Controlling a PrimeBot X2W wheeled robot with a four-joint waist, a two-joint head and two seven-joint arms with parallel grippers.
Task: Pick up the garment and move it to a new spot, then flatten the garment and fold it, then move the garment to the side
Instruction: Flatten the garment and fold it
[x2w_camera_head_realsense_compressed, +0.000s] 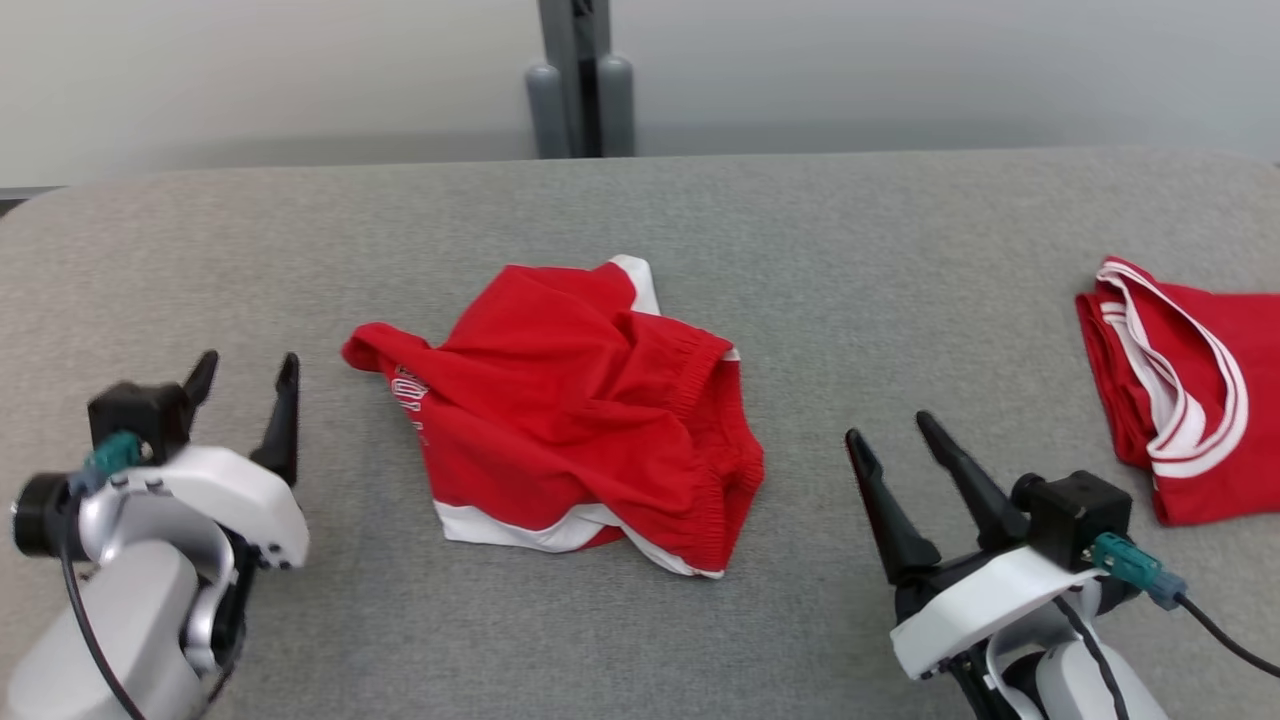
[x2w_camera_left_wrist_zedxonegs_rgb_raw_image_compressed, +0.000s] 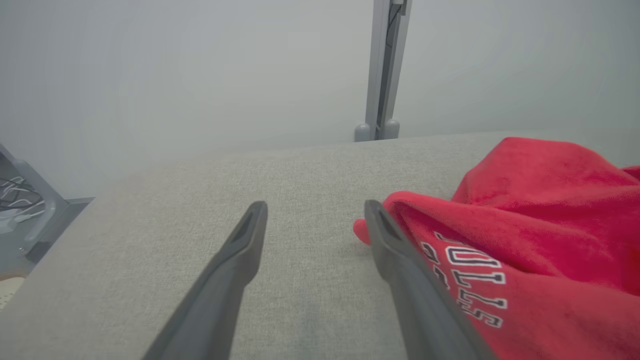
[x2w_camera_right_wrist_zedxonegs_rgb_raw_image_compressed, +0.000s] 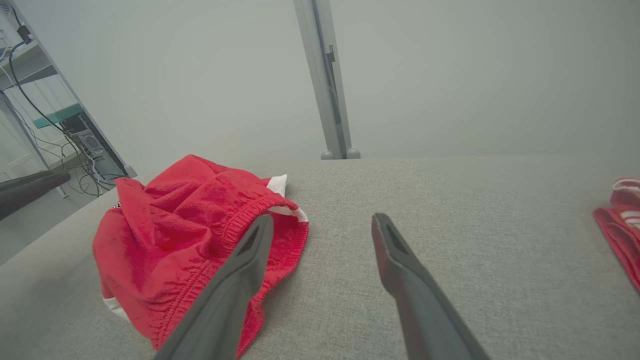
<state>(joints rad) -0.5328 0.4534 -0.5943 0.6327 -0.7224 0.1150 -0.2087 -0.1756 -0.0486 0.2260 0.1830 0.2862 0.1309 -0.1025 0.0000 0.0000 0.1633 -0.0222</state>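
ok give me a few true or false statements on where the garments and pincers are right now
1. The crumpled red garment lies on the grey table. True.
2. The left pincer is shut on it. False: it stands open and empty beside the garment.
3. A second red garment with white stripes lies further right. True.
4. The right pincer holds that second garment. False: it is open and apart from it.

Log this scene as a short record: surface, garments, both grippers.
surface: grey fabric-covered table
main garment: red shorts with white trim, crumpled, mid-table, held by nothing
second garment: red and white garment, far right, partly out of frame
left gripper: open, empty, left of the red shorts
right gripper: open, empty, right of the red shorts
task stage: flattening not yet done
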